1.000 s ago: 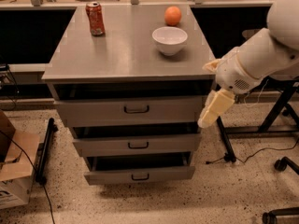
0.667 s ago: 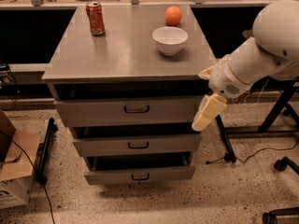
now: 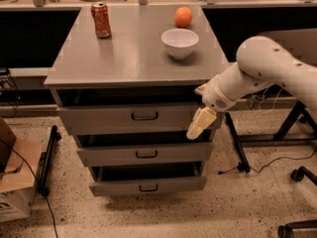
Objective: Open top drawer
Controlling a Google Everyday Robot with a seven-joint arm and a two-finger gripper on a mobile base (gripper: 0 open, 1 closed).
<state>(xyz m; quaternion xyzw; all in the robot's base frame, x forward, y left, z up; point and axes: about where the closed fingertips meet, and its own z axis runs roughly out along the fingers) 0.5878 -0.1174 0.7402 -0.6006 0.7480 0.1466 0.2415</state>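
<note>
The top drawer [image 3: 109, 119] is the uppermost grey front of the cabinet, with a small dark handle [image 3: 144, 116] at its centre. A dark gap shows above its front. My gripper [image 3: 197, 126], cream-coloured on a white arm, hangs pointing down-left in front of the right end of this drawer front. It is well to the right of the handle and holds nothing that I can see.
Two lower grey drawers, the middle [image 3: 114, 155] and the bottom [image 3: 119, 187], stand stepped out. On the cabinet top [image 3: 129, 58] are a red can [image 3: 101, 20], a white bowl [image 3: 180, 42] and an orange [image 3: 183, 17]. A cardboard box [image 3: 12, 182] stands on the floor left, black frame legs [image 3: 237, 143] right.
My arm has swung left and down, bringing the gripper from beside the cabinet's right edge to in front of the top drawer's right end.
</note>
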